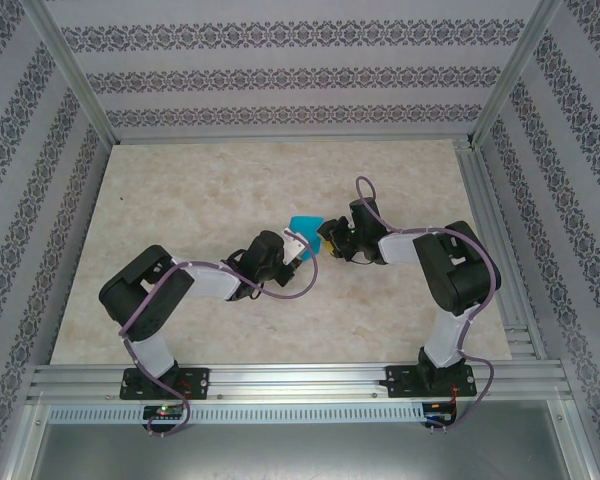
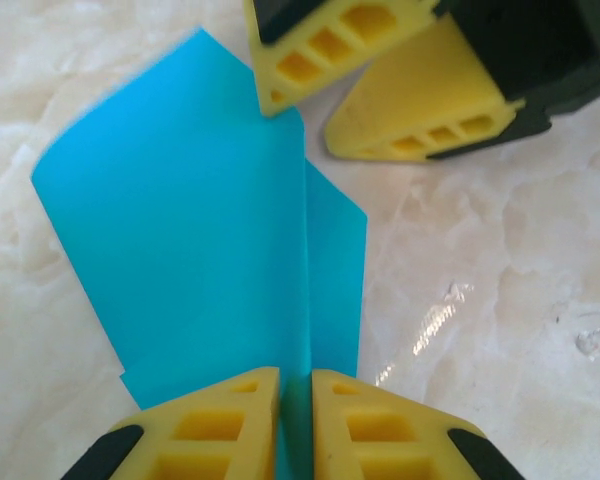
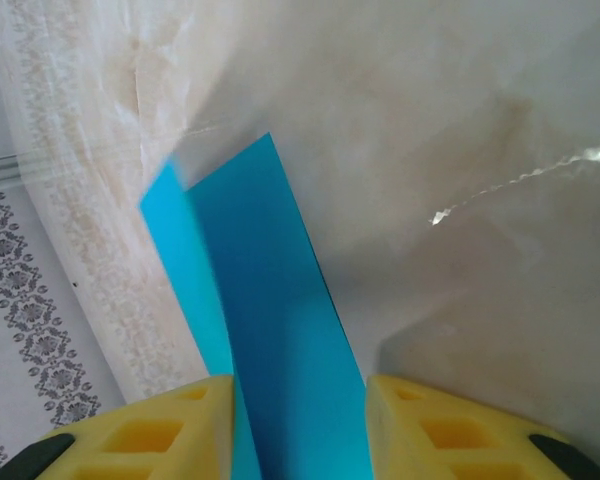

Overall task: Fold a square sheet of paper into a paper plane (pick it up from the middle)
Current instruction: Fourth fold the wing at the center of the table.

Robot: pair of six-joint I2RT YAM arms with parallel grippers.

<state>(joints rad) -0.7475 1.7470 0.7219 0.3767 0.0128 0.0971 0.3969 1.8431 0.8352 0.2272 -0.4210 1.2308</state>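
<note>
The marble table point(image 1: 180, 200) spreads beneath both sets of fingers. Between them sits the teal sheet of paper point(image 2: 190, 220), partly folded, with a raised crease running straight out from the left gripper point(image 2: 295, 385). That gripper's yellow fingers point(image 2: 230, 420) stand almost together, pinching the crease at the paper's near edge. Opposite, the right gripper point(image 3: 300, 400) has its fingers point(image 3: 180, 420) clearly apart. A folded flap of the paper passes between them unclamped, and one fingertip sits at the sheet's far edge.
</note>
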